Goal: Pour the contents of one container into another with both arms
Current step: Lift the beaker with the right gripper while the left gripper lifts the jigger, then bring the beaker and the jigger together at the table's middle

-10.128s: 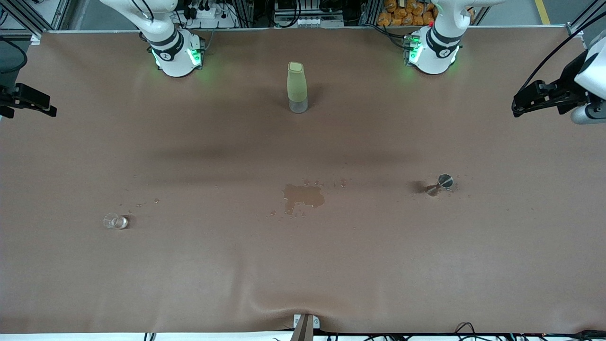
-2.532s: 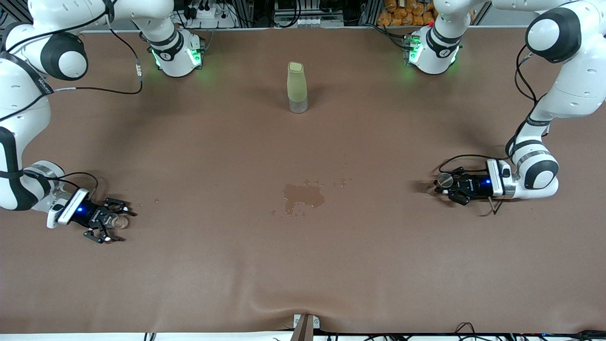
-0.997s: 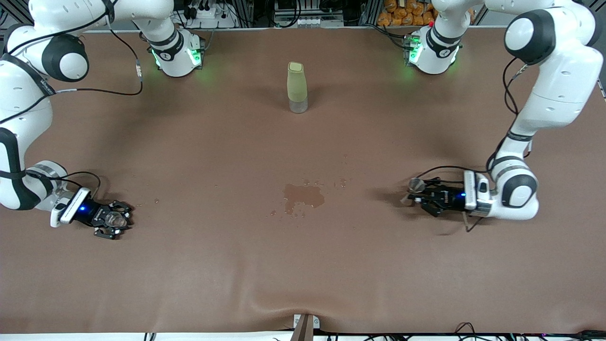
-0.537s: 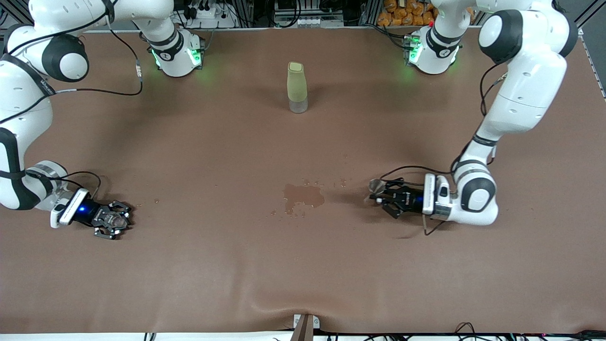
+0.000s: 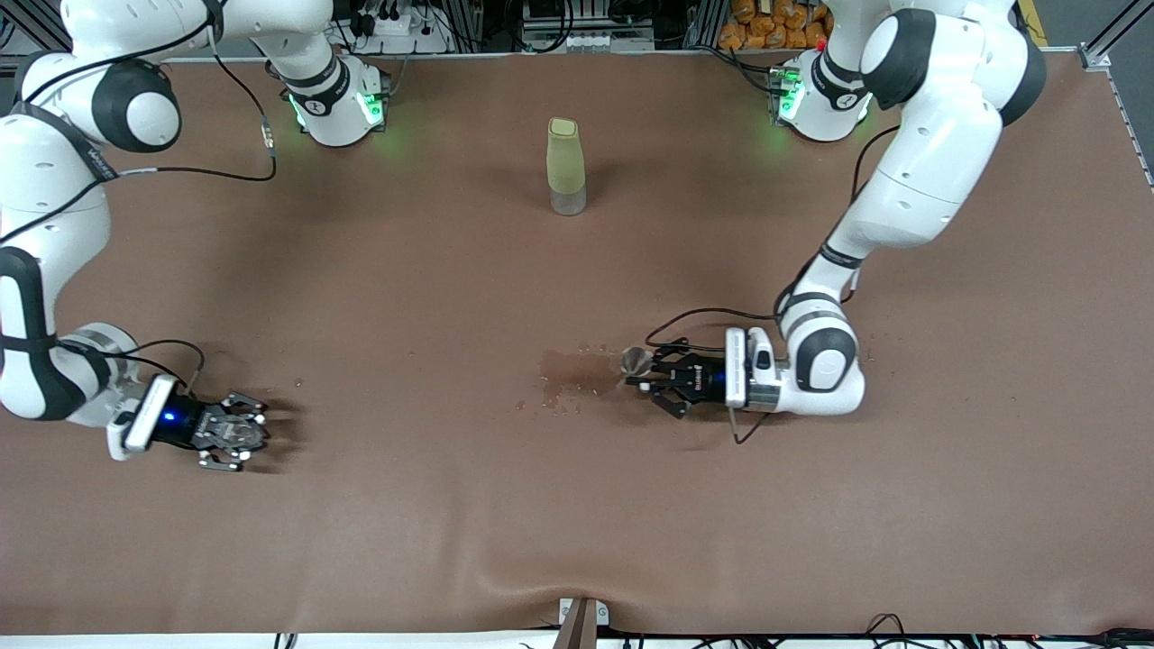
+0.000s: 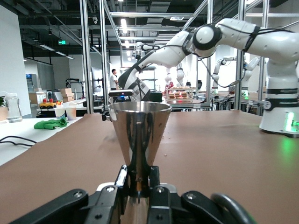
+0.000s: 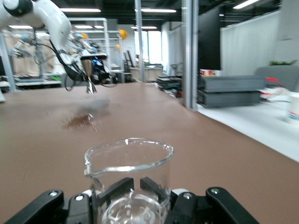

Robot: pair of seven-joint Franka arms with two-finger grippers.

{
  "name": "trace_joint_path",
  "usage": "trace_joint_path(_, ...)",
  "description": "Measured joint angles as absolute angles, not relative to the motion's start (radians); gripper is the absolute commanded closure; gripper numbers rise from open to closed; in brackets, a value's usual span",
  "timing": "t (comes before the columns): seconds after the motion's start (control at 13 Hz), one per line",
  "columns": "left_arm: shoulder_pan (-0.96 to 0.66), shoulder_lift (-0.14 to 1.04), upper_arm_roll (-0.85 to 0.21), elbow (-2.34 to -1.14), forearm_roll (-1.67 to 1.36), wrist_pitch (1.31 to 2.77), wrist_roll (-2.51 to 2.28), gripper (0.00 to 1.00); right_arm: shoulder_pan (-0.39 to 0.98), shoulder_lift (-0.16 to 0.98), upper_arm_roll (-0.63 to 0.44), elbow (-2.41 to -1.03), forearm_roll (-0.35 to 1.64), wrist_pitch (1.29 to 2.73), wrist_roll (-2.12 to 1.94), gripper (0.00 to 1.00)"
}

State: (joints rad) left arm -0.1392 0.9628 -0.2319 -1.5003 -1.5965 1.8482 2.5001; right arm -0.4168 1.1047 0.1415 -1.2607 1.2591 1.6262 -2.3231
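Note:
My left gripper (image 5: 651, 379) is shut on the waist of the steel jigger (image 5: 636, 361). It holds the jigger upright, low over the edge of the wet stain (image 5: 577, 371) at mid-table. In the left wrist view the jigger (image 6: 140, 130) stands between the fingers (image 6: 120, 177) of the left gripper (image 6: 138, 182). My right gripper (image 5: 236, 434) is shut on the clear glass cup (image 5: 238, 431), low over the right arm's end of the table. In the right wrist view the cup (image 7: 128, 172) sits upright in the right gripper (image 7: 128, 189), its spout rim showing.
A tall pale-green bottle (image 5: 565, 167) with a clear base stands between the two arm bases. Small droplets dot the brown table cover (image 5: 577, 523) around the stain. The left arm's elbow (image 5: 816, 361) is raised high near its base.
My left gripper has carried the jigger from the left arm's end toward mid-table, to the stain's edge. My right gripper has come down and toward the middle and the front camera, and closed on the cup.

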Motion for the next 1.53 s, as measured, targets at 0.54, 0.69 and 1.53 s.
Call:
trace_joint_path(0.54,-0.228,0.963,-0.229,-1.469,-1.671,1.968,2.460,1.00,-0.076,1.036,0.216,-1.253,1.356,1.857,-2.123,1.00)
trace_joint_path(0.69,-0.237,0.963,-0.229,-1.463,-1.671,1.992,2.460,1.00,-0.023,1.029,0.250,-1.253,1.396,1.934,-2.090,1.00)
trace_joint_path(1.53,-0.291,0.967,-0.227,-1.460,-1.728,2.079,2.476,1.00,0.099,0.953,0.419,-1.251,1.411,2.205,-1.894,1.00)
